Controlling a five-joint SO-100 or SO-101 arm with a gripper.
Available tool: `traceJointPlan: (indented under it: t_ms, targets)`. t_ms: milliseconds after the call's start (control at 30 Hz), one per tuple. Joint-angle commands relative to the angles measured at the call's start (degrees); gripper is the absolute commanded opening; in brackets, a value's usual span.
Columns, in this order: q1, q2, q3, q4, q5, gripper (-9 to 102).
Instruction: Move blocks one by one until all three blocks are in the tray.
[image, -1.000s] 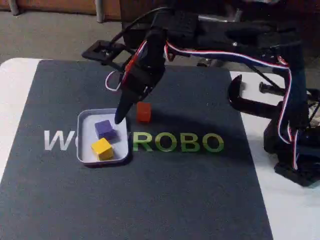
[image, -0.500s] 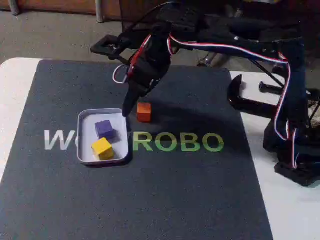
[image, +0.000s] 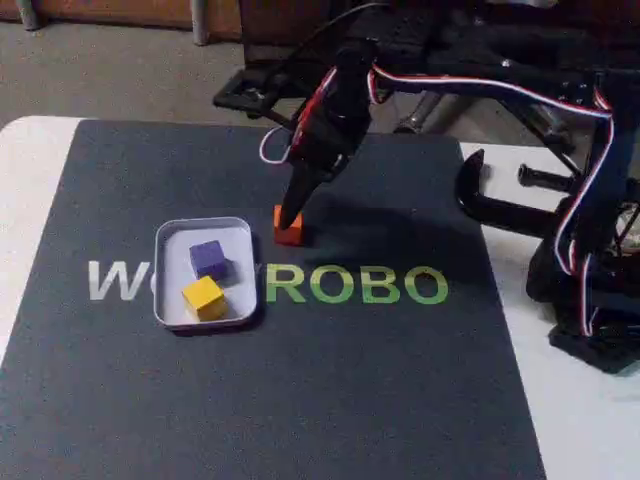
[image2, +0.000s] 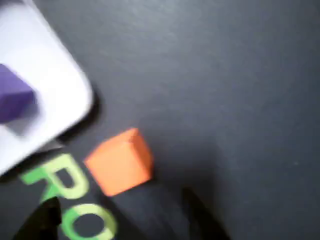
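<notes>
Two blocks already lie in the tray (image: 170, 240), as we see in the fixed view: the purple block (image: 208, 258) toward the far side and the yellow block (image: 203, 296) nearer to us, close together. We find the orange block (image: 288, 230) outside on the dark mat (image: 300, 400), just right of the tray's far right corner and above the green lettering (image: 355, 286). The gripper (image: 289, 218) points down right at that block, its black tip overlapping the block's top. In the wrist view, the orange block (image2: 121, 161) sits free on the mat, with dark finger shapes at the near edge to either side of it; we read the jaws as spread apart, grasping nothing. White table (image: 30, 180) borders the mat.
</notes>
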Motion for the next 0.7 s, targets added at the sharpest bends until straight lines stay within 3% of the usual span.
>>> traceJointPlan:
  t_ms: [0, 667]
  targets:
    - [0.2, 2.8, 0.1, -1.1, -0.7, 28]
    - [0.4, -4.7, -0.3, -7.8, -4.6, 27]
